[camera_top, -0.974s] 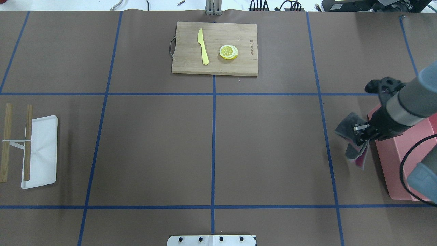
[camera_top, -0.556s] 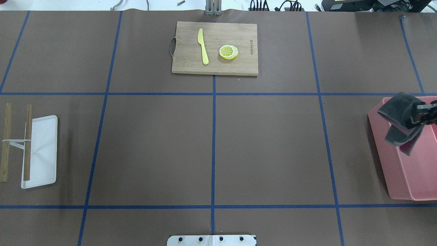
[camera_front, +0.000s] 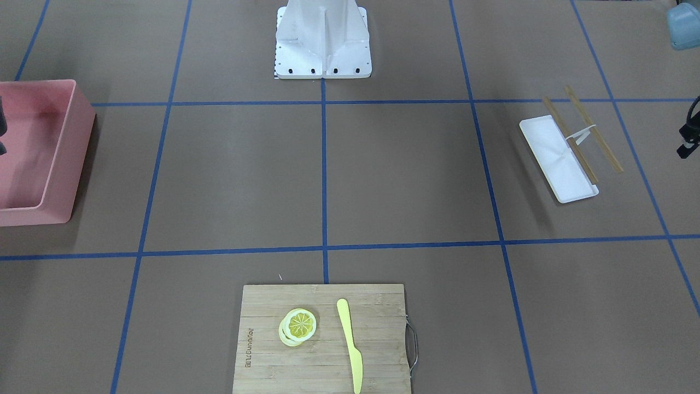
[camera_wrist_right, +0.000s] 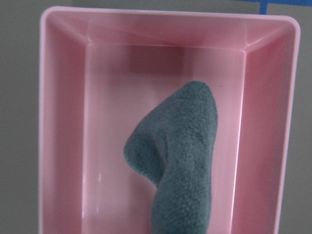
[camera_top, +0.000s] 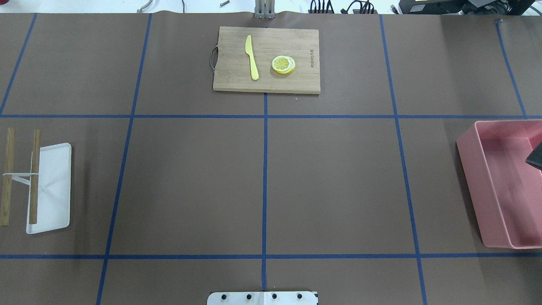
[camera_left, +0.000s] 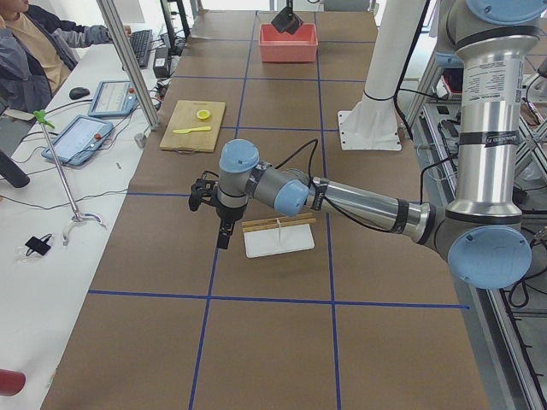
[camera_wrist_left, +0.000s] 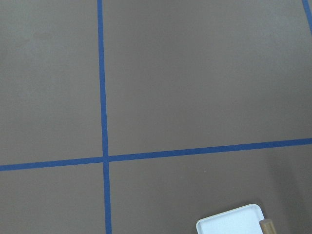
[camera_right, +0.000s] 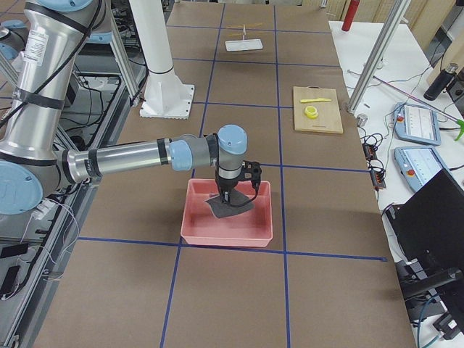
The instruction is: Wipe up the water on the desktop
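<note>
The desktop (camera_top: 338, 182) is matte brown with blue tape lines; I see no water on it. My right gripper (camera_right: 232, 194) hangs over the pink bin (camera_top: 487, 199) and holds a dark grey cloth (camera_wrist_right: 183, 161) that rises from the bin toward the wrist camera. In the overhead view only a dark corner of the cloth (camera_top: 536, 158) shows at the right edge. My left gripper (camera_left: 224, 232) hovers high over the desktop beside the white tray (camera_left: 278, 242). Its fingers do not show clearly, so I cannot tell whether it is open or shut.
A bamboo cutting board (camera_top: 266, 59) with a yellow knife (camera_top: 252, 57) and lemon slices (camera_top: 283, 65) lies at the far middle. The white tray (camera_top: 48, 188) with two wooden sticks (camera_top: 34, 176) lies at the left. The robot base plate (camera_top: 262, 298) sits at the near edge.
My right arm has swung right with the cloth, from over the desktop beside the bin to above the bin, nearly leaving the overhead view. Nothing else moved.
</note>
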`<action>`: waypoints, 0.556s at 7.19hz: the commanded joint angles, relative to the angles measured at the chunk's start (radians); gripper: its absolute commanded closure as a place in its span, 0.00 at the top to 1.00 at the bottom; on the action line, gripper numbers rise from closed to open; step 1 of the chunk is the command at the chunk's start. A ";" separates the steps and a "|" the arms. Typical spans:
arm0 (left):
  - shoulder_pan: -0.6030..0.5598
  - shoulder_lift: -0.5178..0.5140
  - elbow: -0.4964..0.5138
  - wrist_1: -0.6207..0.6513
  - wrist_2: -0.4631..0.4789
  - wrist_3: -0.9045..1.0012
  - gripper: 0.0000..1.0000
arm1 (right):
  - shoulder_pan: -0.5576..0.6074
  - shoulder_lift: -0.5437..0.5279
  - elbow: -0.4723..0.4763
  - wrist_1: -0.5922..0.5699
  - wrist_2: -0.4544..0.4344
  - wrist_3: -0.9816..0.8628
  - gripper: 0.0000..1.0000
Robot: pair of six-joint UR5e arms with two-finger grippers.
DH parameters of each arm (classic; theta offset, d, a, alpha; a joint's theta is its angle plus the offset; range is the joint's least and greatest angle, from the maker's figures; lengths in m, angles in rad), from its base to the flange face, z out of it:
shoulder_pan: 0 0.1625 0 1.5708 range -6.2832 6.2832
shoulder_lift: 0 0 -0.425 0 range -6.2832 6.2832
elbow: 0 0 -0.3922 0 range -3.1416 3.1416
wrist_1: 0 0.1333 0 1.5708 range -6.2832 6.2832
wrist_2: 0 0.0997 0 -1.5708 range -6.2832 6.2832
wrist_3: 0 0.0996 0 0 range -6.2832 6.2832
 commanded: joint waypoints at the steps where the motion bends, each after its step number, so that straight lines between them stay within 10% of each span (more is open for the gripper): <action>1: -0.003 0.027 0.028 0.001 -0.008 0.015 0.98 | 0.005 0.006 -0.047 0.002 -0.021 -0.023 1.00; 4: -0.039 0.125 0.032 -0.002 -0.205 0.059 0.98 | 0.029 0.026 -0.064 0.001 -0.022 -0.023 1.00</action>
